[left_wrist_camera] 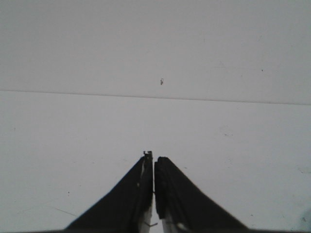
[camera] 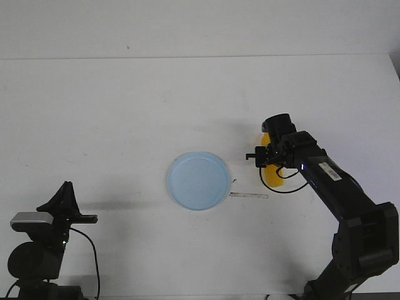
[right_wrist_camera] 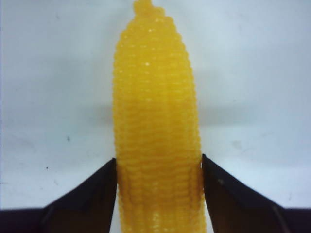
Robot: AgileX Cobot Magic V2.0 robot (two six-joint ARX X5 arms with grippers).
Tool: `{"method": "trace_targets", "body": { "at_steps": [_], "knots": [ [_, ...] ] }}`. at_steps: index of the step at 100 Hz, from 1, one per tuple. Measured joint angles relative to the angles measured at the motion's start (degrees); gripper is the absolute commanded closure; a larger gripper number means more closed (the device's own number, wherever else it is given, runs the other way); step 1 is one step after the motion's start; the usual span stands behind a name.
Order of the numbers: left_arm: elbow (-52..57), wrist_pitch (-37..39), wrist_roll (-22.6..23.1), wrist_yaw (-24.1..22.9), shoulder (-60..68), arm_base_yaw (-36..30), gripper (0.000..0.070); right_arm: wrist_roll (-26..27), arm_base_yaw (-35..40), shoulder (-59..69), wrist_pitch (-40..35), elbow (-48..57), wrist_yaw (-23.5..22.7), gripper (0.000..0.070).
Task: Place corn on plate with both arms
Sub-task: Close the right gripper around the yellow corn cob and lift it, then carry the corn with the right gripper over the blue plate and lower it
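The right arm's black gripper (right_wrist_camera: 159, 167) is clamped on the bright yellow, knobbly corn cob (right_wrist_camera: 156, 121), right of the round pale blue plate (camera: 199, 181). The left gripper (left_wrist_camera: 153, 162) is pressed together, holding nothing.

A lab test bench, by every sign: a plain white table (camera: 112, 112) running to a bare white wall (camera: 187, 25) at its far edge, and two black robot arms (camera: 337, 194) mounted at its near corners, cables trailing.
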Motion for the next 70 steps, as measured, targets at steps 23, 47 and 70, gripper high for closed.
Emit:
{"method": "trace_targets", "body": {
  "at_steps": [23, 47, 70],
  "knots": [
    [0.0, 0.0, 0.0, 0.0, 0.0, 0.0, 0.0698, -0.83, 0.11, -0.13, -0.85, 0.63, -0.31, 0.0439],
    [0.0, 0.0, 0.0, 0.0, 0.0, 0.0, 0.0698, -1.99, 5.2, -4.94, -0.63, 4.52, -3.56, 0.0439],
    [0.0, 0.0, 0.0, 0.0, 0.0, 0.0, 0.0698, -1.42, 12.66, -4.96, 0.04, 5.05, -15.3, 0.0439]
  ]
}}
